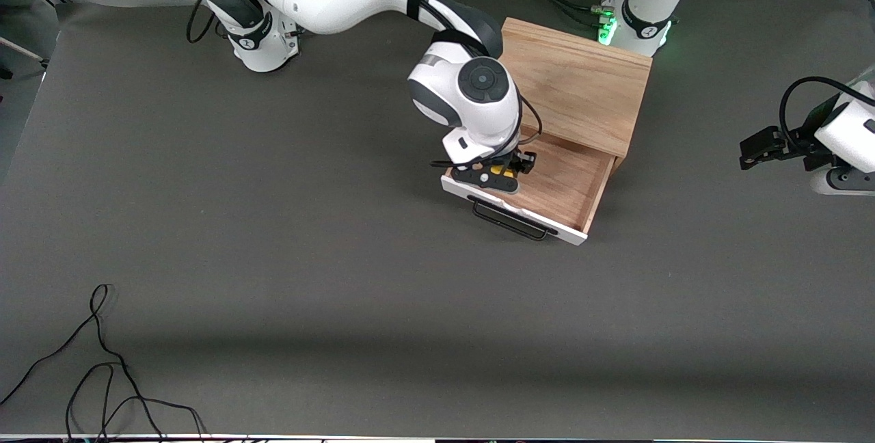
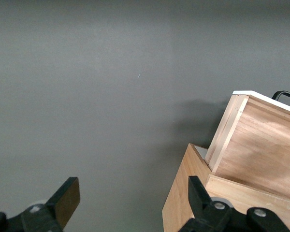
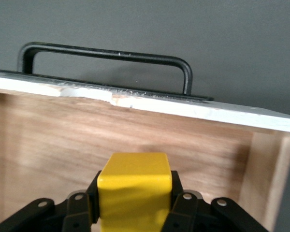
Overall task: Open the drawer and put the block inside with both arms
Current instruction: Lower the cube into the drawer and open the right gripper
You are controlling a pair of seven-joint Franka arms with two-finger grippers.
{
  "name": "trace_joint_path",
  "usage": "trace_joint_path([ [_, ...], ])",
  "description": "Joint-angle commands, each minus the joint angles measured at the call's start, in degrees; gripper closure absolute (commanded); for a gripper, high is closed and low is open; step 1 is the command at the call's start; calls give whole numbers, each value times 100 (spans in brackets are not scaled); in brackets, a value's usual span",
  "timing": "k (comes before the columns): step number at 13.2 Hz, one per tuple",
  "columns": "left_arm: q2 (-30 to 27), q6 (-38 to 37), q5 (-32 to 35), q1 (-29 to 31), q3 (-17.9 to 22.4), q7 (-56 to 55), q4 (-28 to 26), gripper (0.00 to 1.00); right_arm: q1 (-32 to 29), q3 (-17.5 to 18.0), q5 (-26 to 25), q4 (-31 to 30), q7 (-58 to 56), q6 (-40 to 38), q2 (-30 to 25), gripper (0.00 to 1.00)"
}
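The light oak cabinet has its white-fronted drawer pulled open, black bar handle toward the front camera. My right gripper hangs over the drawer's inside, close to the white front, shut on the yellow block. In the right wrist view the block sits between the fingers above the drawer's wood floor, near the handle. My left gripper waits open and empty over the table at the left arm's end. Its wrist view shows the fingers spread and the drawer's side.
A loose black cable lies on the grey table near the front camera, toward the right arm's end. The left arm's green-lit base stands beside the cabinet's back corner. The cabinet's side is well away from my left gripper's finger.
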Motion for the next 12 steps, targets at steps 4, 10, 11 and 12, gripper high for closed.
trace_joint_path([
  [4,-145,-53,-28,19,-13,-8,-104,0,134,-21,-240,39,239,201,114,2],
  [10,-101,-44,-28,10,-13,-26,-77,0,179,23,-540,118,459,61,-158,0],
  [11,-101,-44,-28,19,-13,-26,-77,0,144,23,-531,126,450,-79,-298,0],
  [12,-101,-53,-28,19,-13,-26,-77,0,117,15,-531,126,459,-193,-465,0],
])
